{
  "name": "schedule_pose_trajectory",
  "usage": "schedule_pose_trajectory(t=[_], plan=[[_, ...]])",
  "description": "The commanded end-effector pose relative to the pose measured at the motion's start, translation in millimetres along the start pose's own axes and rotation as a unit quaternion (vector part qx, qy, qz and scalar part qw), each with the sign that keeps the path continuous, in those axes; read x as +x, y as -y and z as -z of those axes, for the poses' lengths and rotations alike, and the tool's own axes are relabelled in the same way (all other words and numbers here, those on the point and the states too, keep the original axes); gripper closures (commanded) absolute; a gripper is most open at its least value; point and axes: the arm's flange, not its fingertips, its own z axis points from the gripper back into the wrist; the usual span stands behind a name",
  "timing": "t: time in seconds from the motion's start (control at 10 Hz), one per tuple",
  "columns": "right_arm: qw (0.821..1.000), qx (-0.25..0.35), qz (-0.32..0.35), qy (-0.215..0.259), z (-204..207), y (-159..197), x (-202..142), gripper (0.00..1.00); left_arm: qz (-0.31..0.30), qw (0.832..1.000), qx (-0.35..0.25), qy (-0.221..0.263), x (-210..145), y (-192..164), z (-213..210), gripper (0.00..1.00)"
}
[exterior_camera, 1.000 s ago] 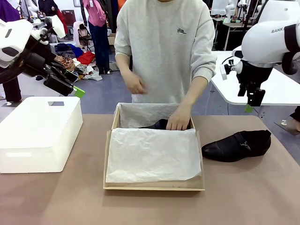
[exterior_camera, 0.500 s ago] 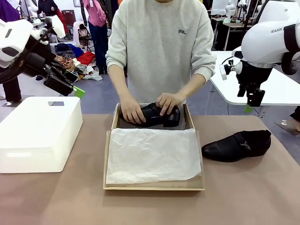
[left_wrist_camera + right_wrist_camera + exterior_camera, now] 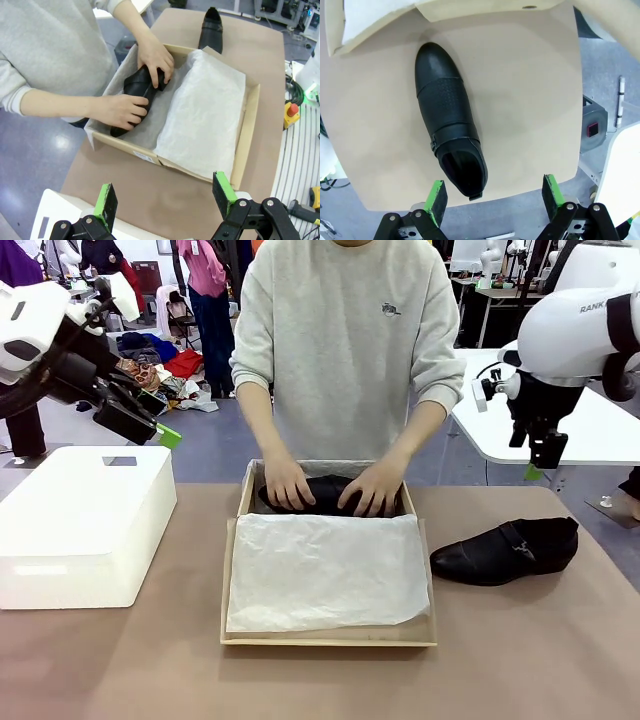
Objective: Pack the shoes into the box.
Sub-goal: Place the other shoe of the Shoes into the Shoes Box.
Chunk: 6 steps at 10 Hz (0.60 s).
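The tan cardboard box (image 3: 228, 585) lies open mid-table, with white tissue paper (image 3: 325, 570) over its near part. A person's two hands press one black shoe (image 3: 322, 494) into the far end of the box; it is also in the left wrist view (image 3: 136, 84). The second black shoe (image 3: 505, 550) lies on the table right of the box, strap and buckle up (image 3: 447, 115). My left gripper (image 3: 158, 423) hangs open high at the left (image 3: 165, 192), above the white box. My right gripper (image 3: 540, 462) is open and empty, high above the second shoe (image 3: 495, 197).
A big white rounded box (image 3: 85, 520) stands on the table's left side. The person stands at the far edge, arms reaching into the tan box. A white side table (image 3: 580, 430) is behind on the right. The brown tabletop (image 3: 320, 680) in front of the box is bare.
The person repositioned the first shoe in the far end of the box with both hands and pressed it down. Neither arm moved.
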Motion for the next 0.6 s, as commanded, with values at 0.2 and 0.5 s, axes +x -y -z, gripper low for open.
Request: schedule_pose_trajectory(t=[0.2, 0.5], plan=[[1.000, -0.001, -0.004, 0.028, 33.2, -2.1, -46.4, 0.00, 0.000, 1.000, -0.004, 0.004, 0.0, 0.0, -0.7, 0.00], [0.999, 0.004, -0.008, 0.034, 60.9, -6.4, -60.1, 0.00, 0.000, 1.000, -0.004, 0.004, 0.0, 0.0, -0.7, 0.00]])
